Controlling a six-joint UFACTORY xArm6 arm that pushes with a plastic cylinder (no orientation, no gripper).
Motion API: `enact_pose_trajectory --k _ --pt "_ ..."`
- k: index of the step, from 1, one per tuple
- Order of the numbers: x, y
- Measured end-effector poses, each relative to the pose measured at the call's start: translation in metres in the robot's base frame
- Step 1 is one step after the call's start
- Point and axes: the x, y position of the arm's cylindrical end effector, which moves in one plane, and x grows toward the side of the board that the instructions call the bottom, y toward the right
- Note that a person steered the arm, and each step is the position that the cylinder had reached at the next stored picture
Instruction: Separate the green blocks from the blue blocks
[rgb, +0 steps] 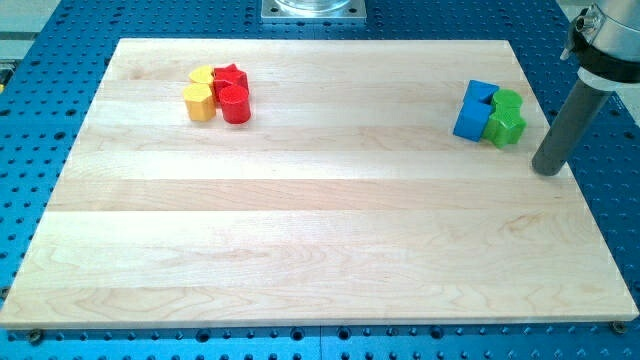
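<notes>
Wooden worktop (320, 240) on a blue perforated base. No pincer on this arm; only a dark rod, its tip (547, 172) down near the view's right edge. Just left of the tip: two green blocks (506, 118), shapes unclear, touching two blue blocks (473, 110) on their left. Far off, upper left: yellow blocks (201, 92) against red blocks (233, 93).

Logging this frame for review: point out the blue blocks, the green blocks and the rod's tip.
blue blocks (472, 114), camera view, left blue block's front face.
green blocks (506, 128), camera view, lower green block's top.
my tip (547, 171), camera view, rod's very end, right of the green blocks.
</notes>
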Motion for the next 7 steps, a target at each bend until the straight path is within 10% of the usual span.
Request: enact_pose_trajectory --k 3,5,7 --pt "-0.008 0.002" --pt "-0.130 0.039" --pt "-0.125 -0.021"
